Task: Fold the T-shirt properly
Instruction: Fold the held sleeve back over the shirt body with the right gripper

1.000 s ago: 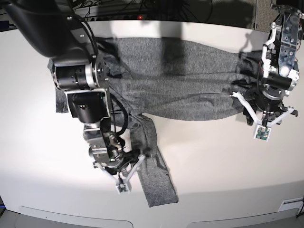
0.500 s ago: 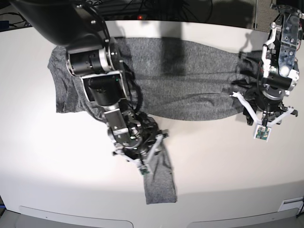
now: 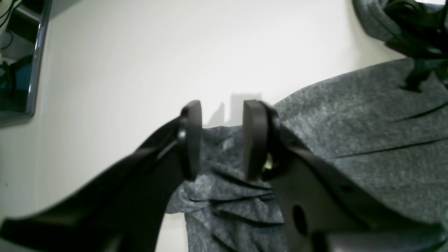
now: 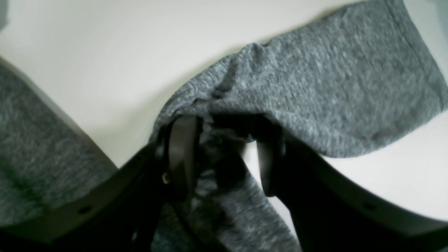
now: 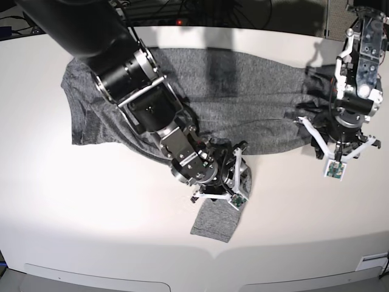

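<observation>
- The T-shirt [image 5: 243, 103] is spread lengthwise along the far edge of the white table [image 5: 73, 207], its body reaching from near the far left corner towards the far right corner.
- One sleeve [image 5: 216, 220] is seen running from the body towards the near edge of the table, with its cuff end lying flat near the middle of that edge.
- The right gripper [image 5: 234, 182] is placed over this sleeve, between the body and the cuff end.
- In the right wrist view, a raised hump of sleeve fabric is seen at the tips of the right gripper [image 4: 224, 157]; its jaws are set moderately apart with bunched, shadowed cloth between them, and the sleeve appears to be held there, though contact on the second finger is not clearly shown.
- The left gripper [image 5: 336, 159] is found at the right-hand end of the shirt, near the right edge of the table.
- In the left wrist view, the jaws of the left gripper [image 3: 222, 140] are seen partly open, with wrinkled grey fabric lying between and under the fingers; whether the cloth is pinched cannot be told.
- Pleats are visible in the fabric directly below that gripper.
</observation>
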Motion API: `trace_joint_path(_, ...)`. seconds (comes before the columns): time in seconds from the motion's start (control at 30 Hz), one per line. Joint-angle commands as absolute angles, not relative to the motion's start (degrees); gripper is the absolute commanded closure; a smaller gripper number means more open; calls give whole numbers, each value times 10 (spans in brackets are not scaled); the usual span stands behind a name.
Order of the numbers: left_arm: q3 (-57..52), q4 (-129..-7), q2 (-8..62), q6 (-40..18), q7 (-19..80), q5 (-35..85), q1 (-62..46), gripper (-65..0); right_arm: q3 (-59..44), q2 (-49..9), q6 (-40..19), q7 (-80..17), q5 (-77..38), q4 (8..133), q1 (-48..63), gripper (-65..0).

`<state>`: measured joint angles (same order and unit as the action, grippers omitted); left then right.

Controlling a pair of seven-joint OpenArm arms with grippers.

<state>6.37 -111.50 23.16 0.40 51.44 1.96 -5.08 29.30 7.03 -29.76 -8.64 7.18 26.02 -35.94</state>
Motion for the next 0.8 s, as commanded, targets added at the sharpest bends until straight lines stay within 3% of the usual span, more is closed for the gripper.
trace_joint_path(0.0,60,-1125,238,8,506,15,-43,-196,295,60,-306,-137,81,263,-354,-265)
trace_joint_path(0.23,60,-1125,238,8,505,15,-43,-196,280,-28,-289,-171,23,338,-329,-265)
trace_joint_path(0.4,60,-1125,238,8,505,15,-43,-196,206,-66,-287,-195,-22,378,-330,-265)
trace_joint_path(0.57,60,-1125,238,8,491,15,-43,-196,121,-57,-298,-193,-30,418,-336,-265)
trace_joint_path(0.77,60,-1125,238,8,497,15,-43,-196,87,-16,-300,-194,-35,465,-361,-265)
